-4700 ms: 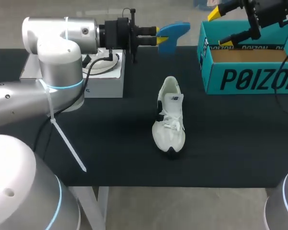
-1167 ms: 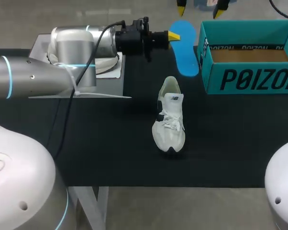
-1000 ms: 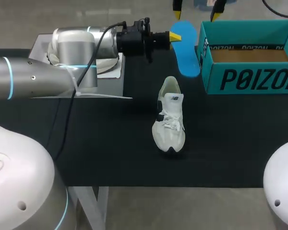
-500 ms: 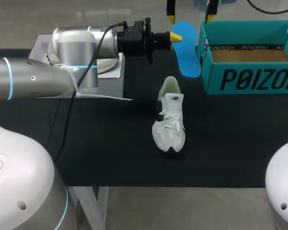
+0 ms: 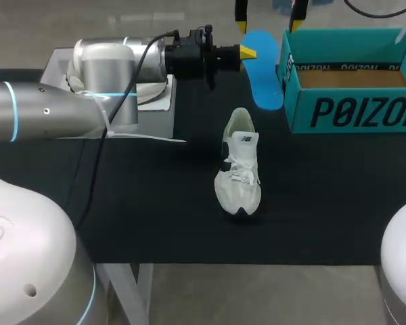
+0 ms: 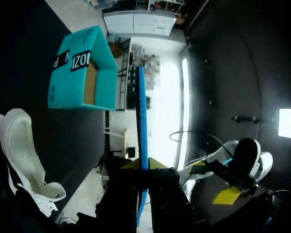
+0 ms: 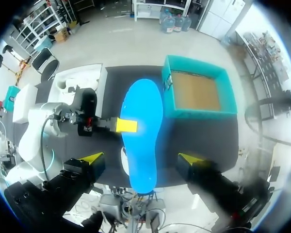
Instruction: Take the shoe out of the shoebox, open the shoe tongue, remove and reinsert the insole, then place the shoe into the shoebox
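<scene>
The left gripper (image 5: 247, 51), in from the left edge to the upper middle of the frame, is clamped on the edge of the blue insole (image 5: 264, 78), held just left of the teal shoebox (image 5: 352, 112) in the upper right. The right gripper (image 5: 267, 22) sits at the top edge above the insole, fingers spread wide and touching nothing, while the white shoe (image 5: 239, 166) stands on the black table (image 5: 149, 203) at centre, toe toward the bottom

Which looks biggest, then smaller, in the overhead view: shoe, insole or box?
1. Teal shoebox, though partly cut off.
2. White shoe.
3. Blue insole; the left gripper holds it raised, nearer the camera, so its rank is unsure.
</scene>
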You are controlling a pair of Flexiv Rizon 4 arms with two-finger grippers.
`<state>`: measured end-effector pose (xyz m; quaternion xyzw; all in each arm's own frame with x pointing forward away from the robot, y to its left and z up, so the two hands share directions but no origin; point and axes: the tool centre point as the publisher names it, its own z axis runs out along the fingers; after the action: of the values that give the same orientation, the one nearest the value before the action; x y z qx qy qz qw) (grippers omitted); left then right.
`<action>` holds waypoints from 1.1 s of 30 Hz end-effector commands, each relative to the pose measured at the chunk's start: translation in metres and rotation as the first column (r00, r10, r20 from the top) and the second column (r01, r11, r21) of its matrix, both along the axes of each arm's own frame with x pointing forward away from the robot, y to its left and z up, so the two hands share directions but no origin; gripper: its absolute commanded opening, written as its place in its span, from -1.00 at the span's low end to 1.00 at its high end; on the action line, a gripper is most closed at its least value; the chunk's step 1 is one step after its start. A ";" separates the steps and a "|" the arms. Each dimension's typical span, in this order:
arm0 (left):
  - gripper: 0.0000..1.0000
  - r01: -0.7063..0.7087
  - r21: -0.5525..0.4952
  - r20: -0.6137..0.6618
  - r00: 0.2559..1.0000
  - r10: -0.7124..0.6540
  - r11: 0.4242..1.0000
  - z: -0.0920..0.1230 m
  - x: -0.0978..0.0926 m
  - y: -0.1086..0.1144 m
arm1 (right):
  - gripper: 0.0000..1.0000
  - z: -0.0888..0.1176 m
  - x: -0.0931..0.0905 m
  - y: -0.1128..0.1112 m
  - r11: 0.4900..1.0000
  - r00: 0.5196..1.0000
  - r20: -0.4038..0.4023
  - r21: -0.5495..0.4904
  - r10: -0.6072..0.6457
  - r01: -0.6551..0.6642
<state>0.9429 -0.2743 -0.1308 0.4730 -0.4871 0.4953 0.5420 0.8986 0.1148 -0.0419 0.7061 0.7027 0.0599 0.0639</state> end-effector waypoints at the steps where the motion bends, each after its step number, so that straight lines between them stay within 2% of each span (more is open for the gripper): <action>1: -1.00 -0.005 0.004 -0.001 1.000 0.005 1.000 0.001 -0.002 0.000 | 1.00 0.000 0.000 0.000 1.000 1.000 0.002 0.001 0.000 0.000; 12: -1.00 -0.005 0.004 -0.001 1.000 0.005 1.000 0.001 -0.002 0.000 | 1.00 0.000 -0.002 -0.001 1.000 1.000 0.009 0.010 -0.005 0.005; 13: -1.00 -0.005 0.004 -0.001 1.000 0.005 1.000 0.001 -0.002 0.000 | 1.00 0.000 -0.003 -0.002 0.999 1.000 0.015 0.040 -0.008 0.007; 16: -1.00 -0.005 0.004 -0.001 1.000 0.005 1.000 0.001 -0.002 0.000 | 1.00 0.004 0.000 -0.008 0.974 1.000 0.007 0.226 0.006 -0.008; 18: -1.00 -0.005 0.004 -0.001 1.000 0.005 1.000 0.001 -0.002 0.000 | 1.00 0.006 0.001 -0.015 0.950 0.997 0.055 0.305 0.054 -0.069; 21: -1.00 -0.005 0.004 -0.001 1.000 0.005 1.000 0.001 -0.002 0.000 | 1.00 0.004 0.004 -0.031 0.883 0.997 0.069 0.465 0.044 -0.071; 24: -1.00 -0.005 0.004 -0.001 1.000 0.005 1.000 0.001 -0.002 0.000 | 1.00 0.003 0.006 -0.047 0.792 0.997 0.082 0.608 0.003 -0.052; 28: -1.00 -0.005 0.004 -0.001 1.000 0.005 1.000 0.001 -0.002 0.000 | 1.00 0.002 0.008 -0.063 0.608 0.998 0.036 0.794 -0.054 0.004; 31: -1.00 -0.005 0.004 -0.001 1.000 0.005 1.000 0.001 -0.002 0.000 | 1.00 -0.001 0.006 -0.071 0.409 0.998 -0.011 0.912 -0.064 0.036; 32: -1.00 -0.005 0.004 -0.001 1.000 0.005 1.000 0.001 -0.002 0.000 | 1.00 -0.002 0.005 -0.074 0.322 0.998 -0.033 0.946 -0.055 0.049; 33: -1.00 -0.005 0.004 -0.001 1.000 0.005 1.000 0.001 -0.002 0.000 | 1.00 -0.003 0.005 -0.077 0.279 0.997 -0.044 0.958 -0.060 0.059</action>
<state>0.9428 -0.2743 -0.1308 0.4731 -0.4871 0.4953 0.5419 0.9105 0.0613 -0.0332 0.7194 0.6616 0.2004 -0.0677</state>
